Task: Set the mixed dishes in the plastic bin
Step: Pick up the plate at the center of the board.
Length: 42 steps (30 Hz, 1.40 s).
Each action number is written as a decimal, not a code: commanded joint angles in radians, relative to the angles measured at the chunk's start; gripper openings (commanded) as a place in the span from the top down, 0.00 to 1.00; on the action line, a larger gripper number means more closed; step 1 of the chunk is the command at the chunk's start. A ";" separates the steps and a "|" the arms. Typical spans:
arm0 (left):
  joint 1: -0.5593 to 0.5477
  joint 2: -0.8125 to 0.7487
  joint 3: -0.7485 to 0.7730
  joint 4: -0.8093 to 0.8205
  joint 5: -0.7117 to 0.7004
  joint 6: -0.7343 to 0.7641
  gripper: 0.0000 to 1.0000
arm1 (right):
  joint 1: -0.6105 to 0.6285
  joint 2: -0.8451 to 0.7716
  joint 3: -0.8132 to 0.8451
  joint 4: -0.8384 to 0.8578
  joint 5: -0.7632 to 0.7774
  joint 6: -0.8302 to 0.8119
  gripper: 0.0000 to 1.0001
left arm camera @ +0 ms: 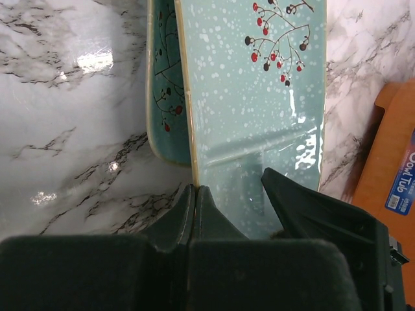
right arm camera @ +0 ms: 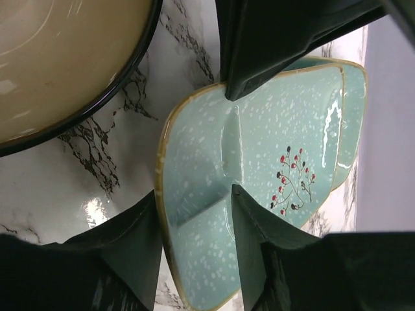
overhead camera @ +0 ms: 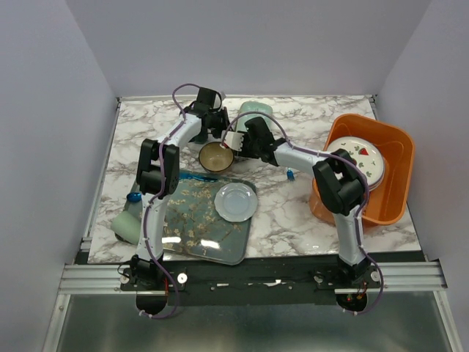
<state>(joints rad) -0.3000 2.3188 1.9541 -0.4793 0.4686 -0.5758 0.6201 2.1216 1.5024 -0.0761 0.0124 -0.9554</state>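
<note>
On the marble worktop [overhead camera: 293,213], well apart from the orange plastic bin [overhead camera: 399,183], the glazed mint rectangular dish [right arm camera: 272,142] looks stiff, slick and chippable; my left fingers [left arm camera: 172,223] pinch its thin rim shut, while my right fingers [right arm camera: 130,259] straddle the rim nearby, half-wide, not yet gripping.

Plate [overhead camera: 357,155] in bin [overhead camera: 399,172], right of bowl [overhead camera: 216,156].

mint rectangular dish [left arm camera: 259,97]: far end cut off beyond left gripper [left arm camera: 193,191] | plastic bin [left arm camera: 389,129]: only a corner shows right of it, label [left arm camera: 401,175] clipped | brown bowl [right arm camera: 58,58]: mostly out of frame up-left of right gripper [right arm camera: 193,197] | whether right jaws pinch the dish: unclear
</note>
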 commanded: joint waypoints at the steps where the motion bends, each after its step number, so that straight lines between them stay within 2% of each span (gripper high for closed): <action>1: 0.002 -0.078 -0.009 0.021 0.088 -0.002 1.00 | 0.004 0.032 0.028 0.018 0.032 -0.028 0.51; 3: 0.002 -0.081 -0.020 0.033 0.093 -0.012 1.00 | 0.004 0.037 0.028 0.018 0.032 -0.032 0.54; 10: 0.009 -0.108 -0.043 0.054 0.099 -0.030 1.00 | 0.006 0.021 0.007 0.036 0.037 -0.068 0.89; 13: 0.016 -0.130 -0.060 0.079 0.105 -0.044 1.00 | 0.007 -0.008 -0.010 0.053 0.037 -0.085 0.99; 14: 0.018 -0.134 -0.061 0.088 0.107 -0.050 0.98 | 0.007 -0.026 -0.016 0.058 0.035 -0.088 0.99; 18: 0.028 -0.167 -0.073 0.102 0.114 -0.058 0.82 | 0.006 -0.077 -0.041 0.097 0.047 -0.102 0.99; 20: 0.039 -0.194 -0.078 0.105 0.111 -0.058 0.68 | 0.006 -0.098 -0.048 0.117 0.064 -0.109 0.99; 22: 0.053 -0.226 -0.092 0.110 0.107 -0.058 0.60 | 0.007 -0.130 -0.051 0.125 0.072 -0.120 0.99; 23: 0.056 -0.239 -0.096 0.116 0.102 -0.058 0.50 | 0.006 -0.141 -0.053 0.130 0.077 -0.129 1.00; 26: 0.077 -0.294 -0.119 0.128 0.081 -0.056 0.36 | 0.006 -0.190 -0.062 0.136 0.081 -0.132 0.99; 32: 0.107 -0.418 -0.158 0.143 0.054 -0.029 0.25 | 0.006 -0.304 -0.097 0.137 0.067 -0.131 0.99; 36: 0.108 -0.492 -0.179 0.128 0.025 0.019 0.24 | 0.013 -0.382 -0.131 0.128 0.069 -0.128 0.99; 42: 0.110 -0.665 -0.309 0.137 -0.050 0.106 0.18 | 0.021 -0.563 -0.182 -0.002 0.070 -0.103 1.00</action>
<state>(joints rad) -0.1860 1.7844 1.7287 -0.3481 0.4908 -0.5602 0.6338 1.7237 1.3388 -0.0628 0.0437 -1.0473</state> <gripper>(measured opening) 0.794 0.067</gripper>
